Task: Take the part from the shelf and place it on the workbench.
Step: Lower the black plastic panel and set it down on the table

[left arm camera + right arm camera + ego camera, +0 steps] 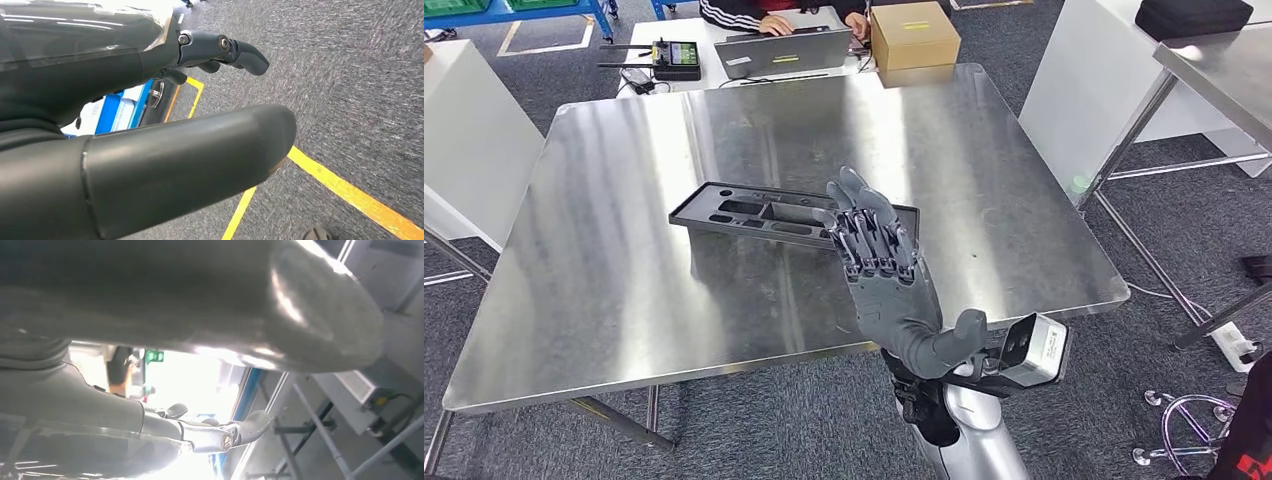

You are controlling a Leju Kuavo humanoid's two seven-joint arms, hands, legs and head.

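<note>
The long black plastic tray-like part [774,215] lies flat on the shiny steel workbench [604,290], long axis running left-right. The right hand [879,265] hangs just beside its right end, fingers spread, holding nothing. The left hand [150,165] looks empty too.

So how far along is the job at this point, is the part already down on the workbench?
Placing looks done: the flat black moulded plastic part lies on the shiny steel workbench. Nothing is in hand: the right hand is raised above the part's near end with fingers spread and holds nothing, and the left hand points at grey carpet, also holding nothing. Likely all that's left is pulling the right arm back.
</note>
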